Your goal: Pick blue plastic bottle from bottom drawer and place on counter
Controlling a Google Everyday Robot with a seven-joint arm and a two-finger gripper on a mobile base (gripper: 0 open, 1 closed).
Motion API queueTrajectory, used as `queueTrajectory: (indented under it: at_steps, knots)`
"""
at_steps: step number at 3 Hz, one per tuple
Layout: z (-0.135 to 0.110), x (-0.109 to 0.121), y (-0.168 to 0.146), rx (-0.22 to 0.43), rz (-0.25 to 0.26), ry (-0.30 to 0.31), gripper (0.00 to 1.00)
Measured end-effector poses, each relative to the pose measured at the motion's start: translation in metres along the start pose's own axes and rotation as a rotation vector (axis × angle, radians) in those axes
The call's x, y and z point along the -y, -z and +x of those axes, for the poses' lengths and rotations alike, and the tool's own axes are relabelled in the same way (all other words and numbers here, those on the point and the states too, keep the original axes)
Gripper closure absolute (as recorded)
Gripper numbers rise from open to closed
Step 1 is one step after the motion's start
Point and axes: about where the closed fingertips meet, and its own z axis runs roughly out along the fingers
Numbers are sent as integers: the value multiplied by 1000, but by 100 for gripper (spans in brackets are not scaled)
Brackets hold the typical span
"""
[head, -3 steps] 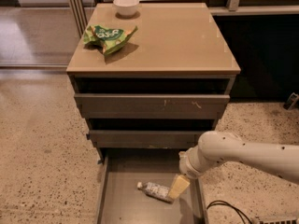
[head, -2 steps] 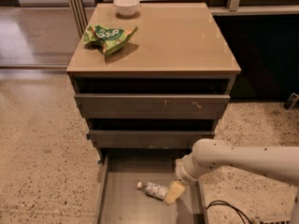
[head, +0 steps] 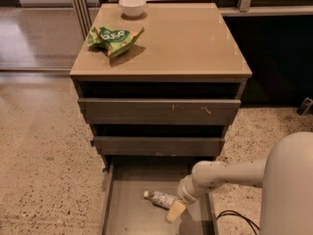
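My gripper (head: 175,211) is low in the bottom drawer (head: 127,214).
The blue plastic bottle (head: 161,199) lies on the floor just left of it, cap pointing away; spread or closed, I cannot tell.

My hand (head: 176,210) is down inside the pulled-out bottom drawer (head: 128,215), right at the base end of the bottle (head: 160,198). The bottle's lying on its side on the drawer floor, white cap pointing left. Can't tell from here if I'm actually touching it. Up on the tabletop (head: 190,43) there's a green snack bag (head: 115,37) and a white bowl (head: 132,6), back left.
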Motion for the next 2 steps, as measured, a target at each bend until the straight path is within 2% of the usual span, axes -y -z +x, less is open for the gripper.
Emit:
queueTrajectory:
  at_steps: [1, 2]
  knots:
    - [0, 0, 0, 0, 0, 0, 0]
    - [1, 0, -14, -8, -17, -3, 0]
